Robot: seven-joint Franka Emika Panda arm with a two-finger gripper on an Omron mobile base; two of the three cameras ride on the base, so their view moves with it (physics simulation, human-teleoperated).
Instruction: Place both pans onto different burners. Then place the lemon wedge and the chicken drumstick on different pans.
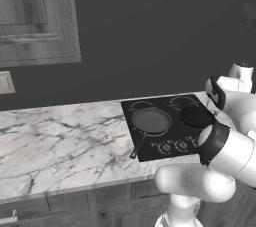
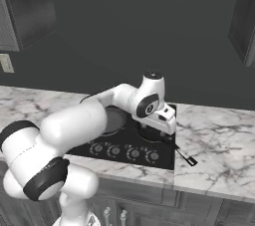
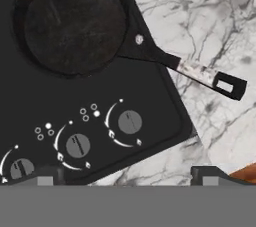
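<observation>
Gripper (image 3: 125, 173) fingertips stand wide apart at the bottom of the hand view, holding nothing, above the cooktop's (image 3: 150, 101) knob row. Upper left there, the black pan (image 3: 75, 23) sits on the cooktop, handle reaching right over the marble counter (image 3: 210, 21). In the left base view the grey pan (image 1: 150, 120) rests at centre on a burner (image 1: 142, 105).

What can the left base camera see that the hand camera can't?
The left base view shows the wide grey pan on a left burner, plus a cabinet on the wall. The hand view shows the black pan's handle reaching over the marble counter, and an orange-brown bit by the open hand. Both show the black pan, cooktop and knobs.
</observation>
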